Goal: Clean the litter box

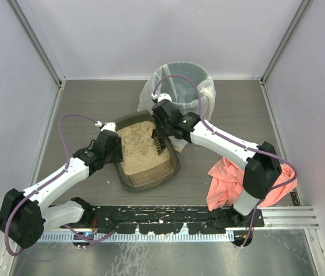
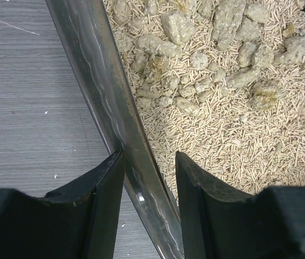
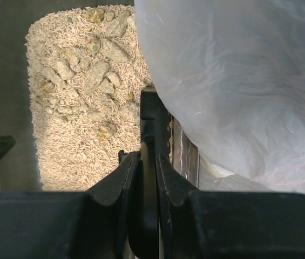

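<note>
On the grey table (image 1: pixel 93 109), top view: the litter box (image 1: pixel 150 183) sat centre, just ahead of the arm bases, with tan litter (image 1: pixel 145 158) inside. The left gripper (image 1: pixel 114 146) was at the box's left wall. The right gripper (image 1: pixel 161 138) hung over the far right part of the box with a black scoop (image 1: pixel 161 147), tines down at the litter. A round bin (image 1: pixel 182 86) lined with a white bag (image 1: pixel 150 92) stood right behind the box, at its far right corner; could not tell if they touched. The right arm crossed in front of the bin and hid its lower front. A pink cloth (image 1: pixel 225 181) lay crumpled right of the box, by the right arm's base, apart from the box.

Left wrist view: the two fingers (image 2: pixel 101 199) straddled the box wall, one outside over the table, one inside over the litter. They were not closed on the rim. Pale clumps (image 2: pixel 179 27) lay piled further in. The scoop's tines showed at the right edge.

Right wrist view: the fingers (image 3: pixel 122 183) were clenched tight on the scoop's handle, which ran straight out between them. The bag bulged over the right half of the view, just beside the scoop, and covered the box wall there. Litter and clumps filled the left. A black shape sat at the left edge; could not tell what.
</note>
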